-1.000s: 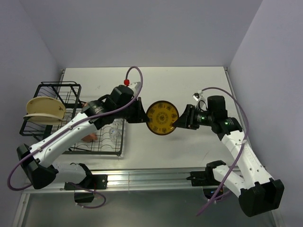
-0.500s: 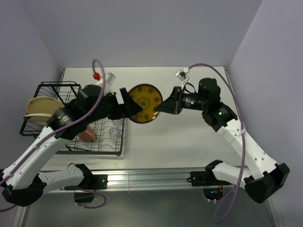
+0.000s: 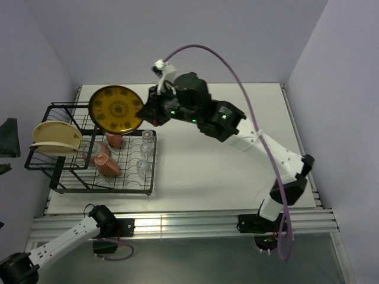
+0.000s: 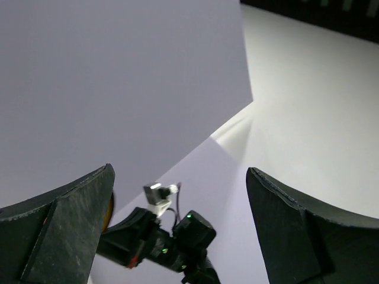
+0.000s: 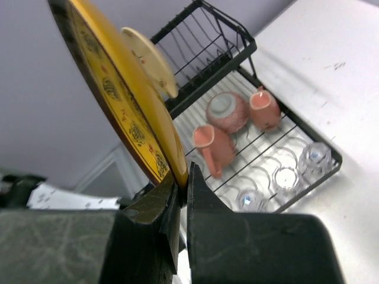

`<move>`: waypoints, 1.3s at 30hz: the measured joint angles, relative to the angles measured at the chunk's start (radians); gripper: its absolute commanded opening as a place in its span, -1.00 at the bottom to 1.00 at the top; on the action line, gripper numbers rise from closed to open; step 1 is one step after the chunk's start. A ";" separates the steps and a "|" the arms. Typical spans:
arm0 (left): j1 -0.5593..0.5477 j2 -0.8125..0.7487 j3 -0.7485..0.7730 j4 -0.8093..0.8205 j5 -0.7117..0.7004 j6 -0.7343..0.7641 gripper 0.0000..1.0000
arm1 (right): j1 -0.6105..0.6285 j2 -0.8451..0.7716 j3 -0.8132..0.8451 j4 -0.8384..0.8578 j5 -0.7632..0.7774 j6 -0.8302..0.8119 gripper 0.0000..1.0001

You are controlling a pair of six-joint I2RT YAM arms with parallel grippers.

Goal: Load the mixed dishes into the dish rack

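Plain lavender walls (image 3: pixel 177 35), white table (image 3: pixel 225 171).

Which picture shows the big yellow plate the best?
The top external view: the yellow plate faces that camera, so its whole round pattern shows. The right wrist view sees it slanted, almost edge-on, pinched in the right tool. The left wrist view shows only a tiny sliver.

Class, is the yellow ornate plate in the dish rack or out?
Out: right gripper holds the yellow ornate plate by its rim above the dish rack.
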 measured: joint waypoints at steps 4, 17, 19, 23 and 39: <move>0.000 -0.051 -0.084 0.105 0.003 0.003 0.98 | 0.116 0.200 0.255 -0.089 0.168 -0.069 -1.00; 0.000 -0.059 -0.079 0.109 0.067 -0.039 0.98 | 0.420 0.404 0.474 -0.093 0.489 -0.425 -1.00; 0.000 -0.077 -0.098 0.121 0.078 -0.049 0.99 | 0.442 0.410 0.471 -0.062 0.513 -0.477 -1.00; 0.000 -0.083 -0.109 0.158 0.122 -0.051 0.98 | 0.472 0.423 0.455 0.015 0.543 -0.558 -1.00; 0.000 -0.082 -0.126 0.215 0.236 -0.083 0.98 | 0.508 0.608 0.513 0.200 0.594 -0.688 -1.00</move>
